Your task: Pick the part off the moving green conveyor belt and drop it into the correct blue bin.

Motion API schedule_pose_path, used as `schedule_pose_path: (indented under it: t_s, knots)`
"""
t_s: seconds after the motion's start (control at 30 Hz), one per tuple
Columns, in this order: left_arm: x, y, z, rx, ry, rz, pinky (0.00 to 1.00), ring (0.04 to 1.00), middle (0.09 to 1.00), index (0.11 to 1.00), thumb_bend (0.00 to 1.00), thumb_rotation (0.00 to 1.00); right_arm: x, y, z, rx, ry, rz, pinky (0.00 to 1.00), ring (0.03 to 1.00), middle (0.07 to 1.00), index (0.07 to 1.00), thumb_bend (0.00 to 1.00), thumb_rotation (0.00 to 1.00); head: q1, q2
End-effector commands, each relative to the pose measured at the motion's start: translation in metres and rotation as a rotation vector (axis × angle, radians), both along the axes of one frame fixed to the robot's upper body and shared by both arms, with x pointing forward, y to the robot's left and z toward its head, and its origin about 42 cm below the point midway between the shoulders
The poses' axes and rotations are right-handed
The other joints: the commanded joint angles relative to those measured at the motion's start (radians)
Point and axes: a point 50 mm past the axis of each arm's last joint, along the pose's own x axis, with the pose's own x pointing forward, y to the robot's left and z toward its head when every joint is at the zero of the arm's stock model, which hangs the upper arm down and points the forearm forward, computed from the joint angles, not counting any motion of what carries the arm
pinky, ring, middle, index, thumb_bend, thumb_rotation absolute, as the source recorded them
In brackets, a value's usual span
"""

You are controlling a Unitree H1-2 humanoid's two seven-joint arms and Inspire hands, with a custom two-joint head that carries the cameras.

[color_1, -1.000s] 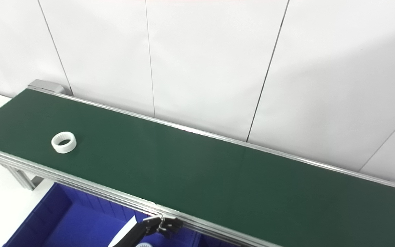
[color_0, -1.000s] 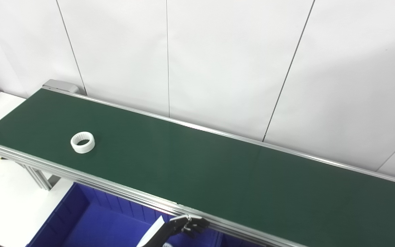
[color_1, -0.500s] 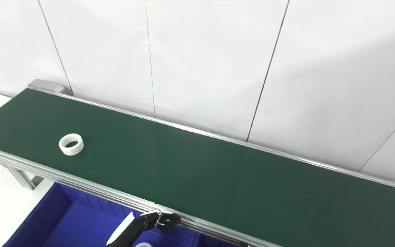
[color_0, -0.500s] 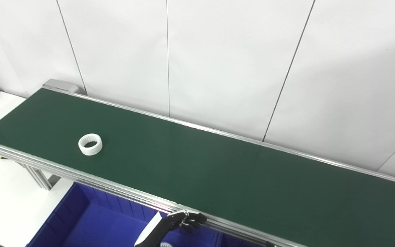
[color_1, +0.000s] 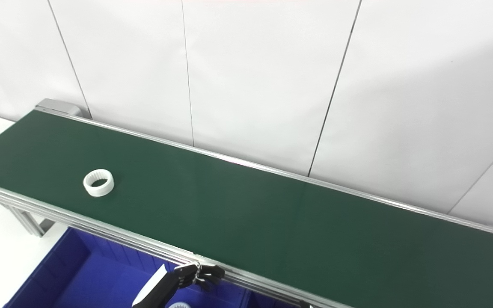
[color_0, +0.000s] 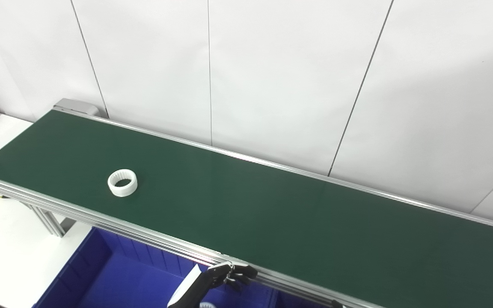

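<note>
Conveyor belt point(color_0: 272, 214): green; it carries your part toward its right end.
Blue bin point(color_0: 114, 278): below the belt's near rail.
Left hand point(color_0: 229, 274): at that rail, fingers curled, holding nothing you can see.
Part point(color_0: 122, 183): white ring, flat.

Conveyor belt point(color_0: 272, 214): matt dark-green, smooth, rubbery look. Side rails point(color_0: 101, 220): brushed alu, slight sheen. Ring part point(color_0: 122, 183): white matt plastic w/ ribbed inner face. Bin point(color_0: 114, 278): blue plastic, semi-gloss. Left hand point(color_0: 229, 273): black, w/ metal bits.
</note>
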Motion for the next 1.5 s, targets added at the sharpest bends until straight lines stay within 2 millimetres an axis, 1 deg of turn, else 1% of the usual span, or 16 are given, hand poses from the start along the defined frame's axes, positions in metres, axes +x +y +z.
schedule_pose_path:
  t_s: [0.0, 0.1, 0.2, 0.23, 0.3, 0.43, 0.53, 0.6, 0.73, 0.87, 0.93, 0.97, 1.13, 1.2, 1.37, 1.47]
  knots:
    - [0.008, 0.000, 0.009, -0.014, -0.065, 0.008, 0.59, 0.678, 0.725, 0.711, 1.00, 0.20, 0.006, 0.000, 0.008, 0.023, -0.068, 0.002, 0.77, 0.836, 0.866, 0.904, 0.87, 0.24, -0.003, 0.002]
    - [0.007, -0.004, 0.015, -0.032, -0.089, 0.037, 0.60, 0.689, 0.726, 0.706, 1.00, 0.23, 0.006, 0.000, 0.008, 0.028, -0.069, -0.002, 0.77, 0.832, 0.862, 0.900, 0.88, 0.21, -0.014, 0.005]
    - [0.010, -0.008, 0.034, -0.065, -0.161, 0.078, 0.62, 0.710, 0.742, 0.721, 1.00, 0.26, 0.008, -0.001, 0.008, 0.027, -0.066, -0.006, 0.77, 0.829, 0.863, 0.897, 0.88, 0.20, -0.016, 0.001]
    - [0.015, -0.010, 0.044, -0.069, -0.209, 0.101, 0.61, 0.706, 0.740, 0.721, 1.00, 0.28, 0.008, -0.002, 0.008, 0.029, -0.066, -0.007, 0.78, 0.837, 0.868, 0.898, 0.87, 0.18, -0.015, -0.003]
    - [0.025, -0.011, 0.062, -0.071, -0.290, 0.130, 0.60, 0.691, 0.727, 0.707, 1.00, 0.29, 0.010, -0.002, 0.007, 0.032, -0.074, -0.008, 0.77, 0.838, 0.863, 0.893, 0.87, 0.19, -0.016, -0.007]
    - [0.043, -0.007, 0.088, -0.045, -0.381, 0.152, 0.62, 0.698, 0.734, 0.720, 1.00, 0.32, 0.013, -0.001, 0.005, 0.037, -0.086, -0.008, 0.77, 0.832, 0.856, 0.891, 0.87, 0.18, -0.019, -0.015]
    - [0.058, -0.004, 0.102, -0.023, -0.431, 0.184, 0.61, 0.695, 0.732, 0.722, 1.00, 0.34, 0.016, 0.000, 0.004, 0.038, -0.083, -0.009, 0.78, 0.836, 0.861, 0.893, 0.87, 0.18, -0.020, -0.020]
    - [0.065, -0.004, 0.107, -0.021, -0.441, 0.193, 0.63, 0.713, 0.740, 0.728, 1.00, 0.34, 0.018, 0.000, 0.004, 0.037, -0.081, -0.010, 0.78, 0.838, 0.861, 0.892, 0.87, 0.17, -0.020, -0.021]
    - [0.079, -0.001, 0.115, 0.015, -0.451, 0.204, 0.66, 0.742, 0.761, 0.747, 1.00, 0.36, 0.022, 0.001, 0.003, 0.031, -0.095, -0.005, 0.75, 0.822, 0.852, 0.888, 0.87, 0.18, -0.017, -0.029]
    - [0.089, 0.001, 0.117, 0.116, -0.459, 0.245, 0.67, 0.758, 0.781, 0.770, 0.99, 0.39, 0.024, 0.001, 0.002, 0.029, -0.091, -0.005, 0.74, 0.825, 0.853, 0.892, 0.88, 0.19, -0.018, -0.035]
    - [0.092, -0.001, 0.119, 0.190, -0.449, 0.287, 0.76, 0.813, 0.816, 0.803, 0.97, 0.41, 0.025, 0.002, 0.001, 0.035, -0.096, 0.002, 0.73, 0.819, 0.852, 0.888, 0.87, 0.20, -0.020, -0.037]
    - [0.094, -0.002, 0.119, 0.229, -0.442, 0.305, 0.77, 0.818, 0.819, 0.806, 0.97, 0.42, 0.025, 0.002, 0.001, 0.042, -0.095, 0.002, 0.73, 0.819, 0.851, 0.888, 0.87, 0.20, -0.020, -0.037]
    - [0.102, -0.002, 0.119, 0.408, -0.417, 0.347, 0.90, 0.894, 0.888, 0.869, 0.90, 0.47, 0.026, 0.003, 0.000, 0.058, -0.096, 0.002, 0.76, 0.828, 0.852, 0.887, 0.87, 0.22, -0.019, -0.039]
    - [0.107, -0.001, 0.117, 0.455, -0.386, 0.364, 0.97, 0.948, 0.936, 0.908, 0.86, 0.44, 0.026, 0.003, 0.000, 0.064, -0.097, 0.005, 0.76, 0.831, 0.854, 0.886, 0.86, 0.22, -0.021, -0.041]
    - [0.119, 0.007, 0.113, 0.539, -0.342, 0.391, 1.00, 0.994, 0.987, 0.954, 0.84, 0.45, 0.027, 0.004, 0.000, 0.056, -0.109, 0.012, 0.75, 0.813, 0.843, 0.879, 0.87, 0.23, -0.021, -0.043]
    - [0.127, 0.015, 0.111, 0.590, -0.311, 0.412, 1.00, 1.000, 1.000, 0.977, 0.84, 0.42, 0.027, 0.005, 0.000, 0.055, -0.104, 0.016, 0.73, 0.812, 0.841, 0.878, 0.87, 0.24, -0.021, -0.046]
